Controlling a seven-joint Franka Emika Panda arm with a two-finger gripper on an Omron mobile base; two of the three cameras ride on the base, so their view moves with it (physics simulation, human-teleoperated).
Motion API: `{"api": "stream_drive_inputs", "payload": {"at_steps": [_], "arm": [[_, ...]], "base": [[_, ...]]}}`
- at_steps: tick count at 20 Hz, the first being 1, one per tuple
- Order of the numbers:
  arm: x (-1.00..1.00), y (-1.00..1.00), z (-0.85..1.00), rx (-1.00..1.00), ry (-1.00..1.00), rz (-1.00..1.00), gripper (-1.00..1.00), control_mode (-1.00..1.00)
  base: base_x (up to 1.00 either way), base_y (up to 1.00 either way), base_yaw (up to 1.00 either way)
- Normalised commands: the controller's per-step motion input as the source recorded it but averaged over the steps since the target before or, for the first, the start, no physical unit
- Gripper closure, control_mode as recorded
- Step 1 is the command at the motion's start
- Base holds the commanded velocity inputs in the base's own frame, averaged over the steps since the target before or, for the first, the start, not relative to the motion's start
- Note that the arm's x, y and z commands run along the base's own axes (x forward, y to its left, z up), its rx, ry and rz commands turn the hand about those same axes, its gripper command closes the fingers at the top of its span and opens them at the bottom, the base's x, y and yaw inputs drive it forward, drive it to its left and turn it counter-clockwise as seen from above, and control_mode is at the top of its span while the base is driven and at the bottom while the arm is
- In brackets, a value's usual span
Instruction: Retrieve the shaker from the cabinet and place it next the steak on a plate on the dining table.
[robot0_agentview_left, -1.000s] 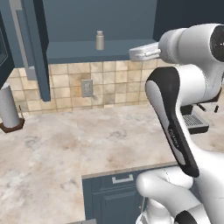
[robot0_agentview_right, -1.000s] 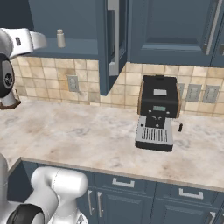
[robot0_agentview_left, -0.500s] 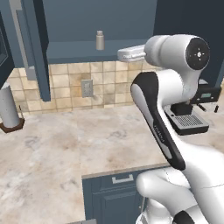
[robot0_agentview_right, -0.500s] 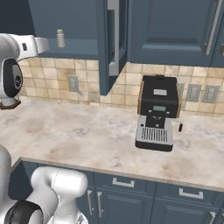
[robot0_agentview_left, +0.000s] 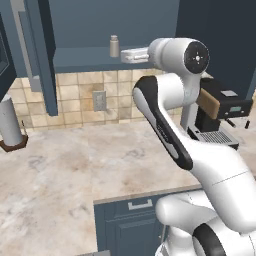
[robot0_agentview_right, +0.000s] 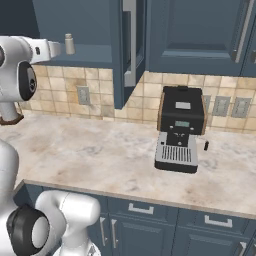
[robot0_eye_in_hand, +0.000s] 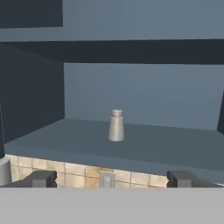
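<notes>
Up on the bare shelf of the open slate-blue wall cabinet (robot0_agentview_left: 90, 60) stands the small grey-beige metallic shaker (robot0_eye_in_hand: 116, 126), upright, just ahead of the two-finger gripper (robot0_eye_in_hand: 111, 178). Fingers spread wide, nothing between them. It looks light, rigid and probably slick, so pinch the wider body below the cap.

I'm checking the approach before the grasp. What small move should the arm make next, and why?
Probably ease the gripper straight forward into the open dark slate-blue wall cabinet. The small grey-beige metallic shaker stands upright on the shelf, roughly centred between the two dark fingertips but still ahead of them. The jaws stand wide apart, so advancing should bring them around it.
</notes>
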Motion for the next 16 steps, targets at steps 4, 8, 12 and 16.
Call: {"api": "stream_drive_inputs", "payload": {"at_steps": [4,8,12,16], "arm": [[0.49,0.00,0.00,0.00,0.01,0.00,-1.00,-1.00],[0.43,0.00,0.00,0.00,0.09,0.00,-1.00,-1.00],[0.37,0.00,0.00,0.00,0.06,0.00,-1.00,-1.00],[0.28,0.00,0.00,-0.01,0.03,0.00,-1.00,-1.00]], "base": [[0.00,0.00,0.00],[0.00,0.00,0.00],[0.00,0.00,0.00],[0.00,0.00,0.00]]}}
